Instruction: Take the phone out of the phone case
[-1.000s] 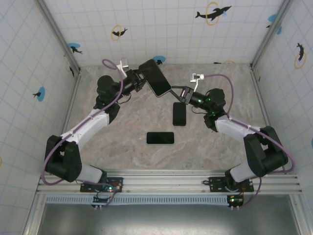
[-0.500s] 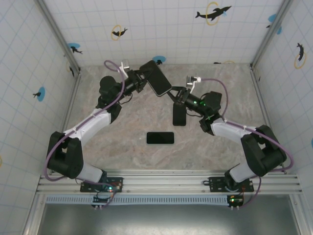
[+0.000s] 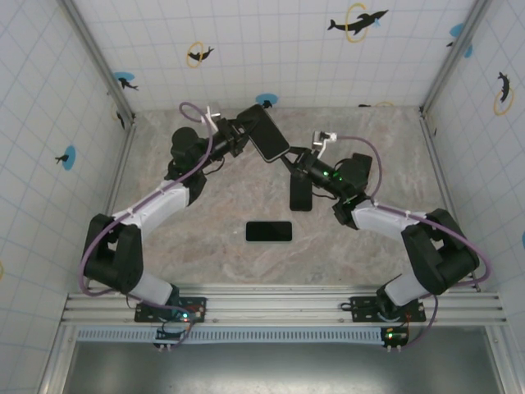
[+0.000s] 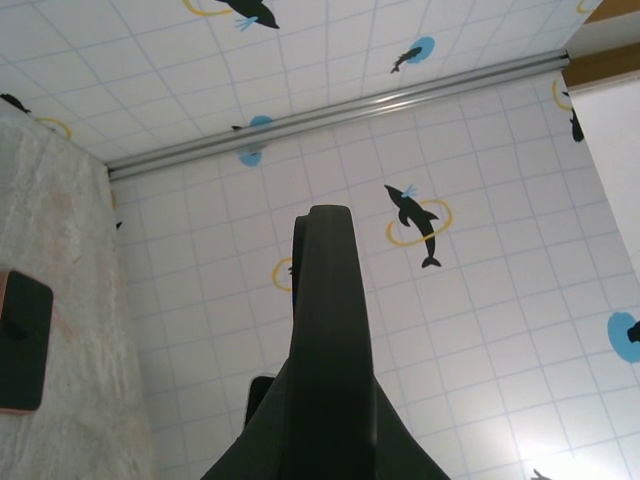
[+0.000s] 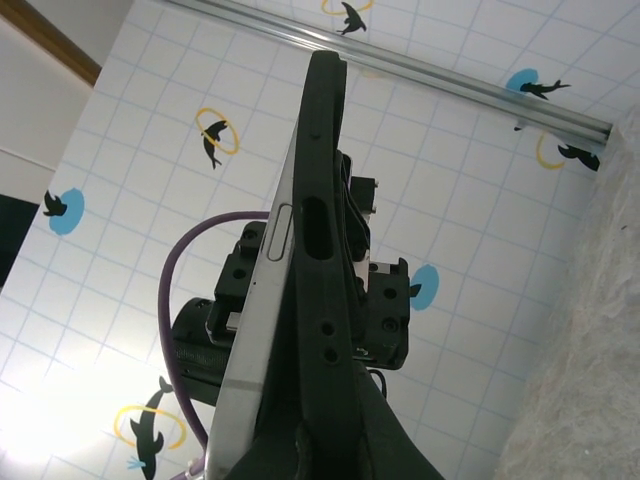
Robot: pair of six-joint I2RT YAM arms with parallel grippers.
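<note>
The phone in its black phone case is held up in the air over the back of the table, tilted. My left gripper is shut on its left end; in the left wrist view the dark case edge rises from between the jaws. My right gripper is shut on the lower right corner. The right wrist view shows the phone's silver side lying against the black case, which is pinched at the bottom of the frame. The left gripper's body sits behind it.
Three other dark phones lie flat on the marble table: one under the right gripper, one nearer the front, one partly hidden by the right arm. A pink-edged one shows in the left wrist view. Tiled walls with dolphin stickers close three sides.
My right gripper has moved left up to the held phone and shut on its lower corner. The left arm has shifted the phone slightly right.
</note>
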